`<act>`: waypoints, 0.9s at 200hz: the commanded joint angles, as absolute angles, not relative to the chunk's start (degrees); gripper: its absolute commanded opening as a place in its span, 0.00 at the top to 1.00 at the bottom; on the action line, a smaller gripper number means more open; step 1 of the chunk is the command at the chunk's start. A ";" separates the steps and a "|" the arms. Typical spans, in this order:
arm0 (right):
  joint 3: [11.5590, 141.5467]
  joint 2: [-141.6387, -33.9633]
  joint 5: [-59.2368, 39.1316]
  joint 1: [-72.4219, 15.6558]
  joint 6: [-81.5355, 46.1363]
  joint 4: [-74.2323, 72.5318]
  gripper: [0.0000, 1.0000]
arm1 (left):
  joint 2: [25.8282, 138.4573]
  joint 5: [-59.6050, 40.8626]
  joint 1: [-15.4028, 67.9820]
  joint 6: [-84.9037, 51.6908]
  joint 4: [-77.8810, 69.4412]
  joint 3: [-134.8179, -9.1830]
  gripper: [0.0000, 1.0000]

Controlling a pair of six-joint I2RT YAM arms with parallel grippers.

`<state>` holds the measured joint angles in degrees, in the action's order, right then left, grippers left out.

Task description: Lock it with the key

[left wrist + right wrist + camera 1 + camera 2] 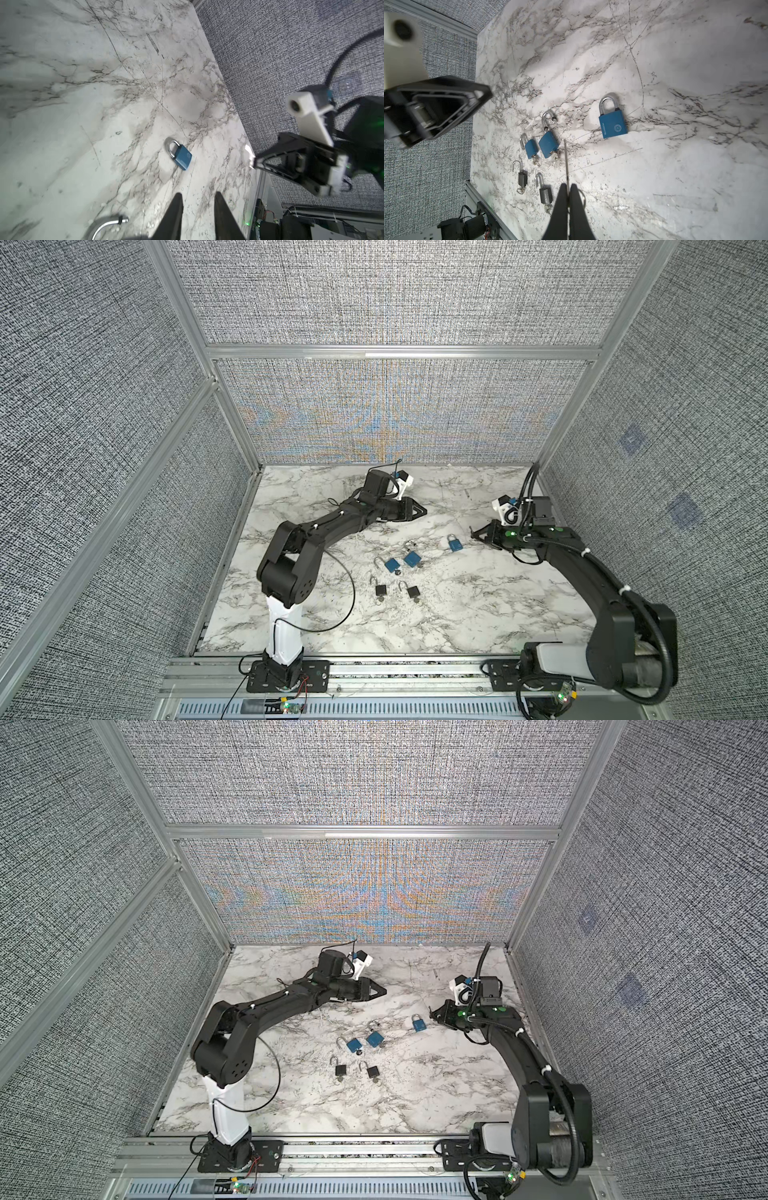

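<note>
Pinches key [566,162] edge-on in right jaws, clamped tight on it, above desk [457,614] near shut blue lock [454,544]. Holds left jaws slightly apart, empty, over far desk. Shows four open locks [411,559] mid-desk, keys in: two blue, two black.

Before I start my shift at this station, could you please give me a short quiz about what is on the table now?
1. How many padlocks on the marble table have an open shackle?
2. True or false: the left gripper is holding something.
3. The right gripper is shut on: A a key, B a padlock, C nothing.
Key: 1 four; 2 false; 3 A.
</note>
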<state>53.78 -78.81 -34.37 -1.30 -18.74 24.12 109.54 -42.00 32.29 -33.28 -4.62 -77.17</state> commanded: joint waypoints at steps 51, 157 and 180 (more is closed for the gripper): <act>59.07 -92.79 -31.54 -1.27 -13.96 20.41 1.00 | 96.33 -41.16 29.11 -38.32 -21.53 -60.19 0.71; 58.89 -102.04 -28.67 -2.05 -14.68 15.92 1.00 | 94.92 -41.83 28.09 -38.56 -22.50 -56.55 0.71; 59.07 -102.87 -28.17 -2.36 -14.97 15.43 1.00 | 95.53 -42.16 28.06 -38.91 -22.94 -56.50 0.71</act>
<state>58.94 -102.39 -28.91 -2.07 -14.35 16.69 95.02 -41.15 28.25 -38.61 -21.04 -56.42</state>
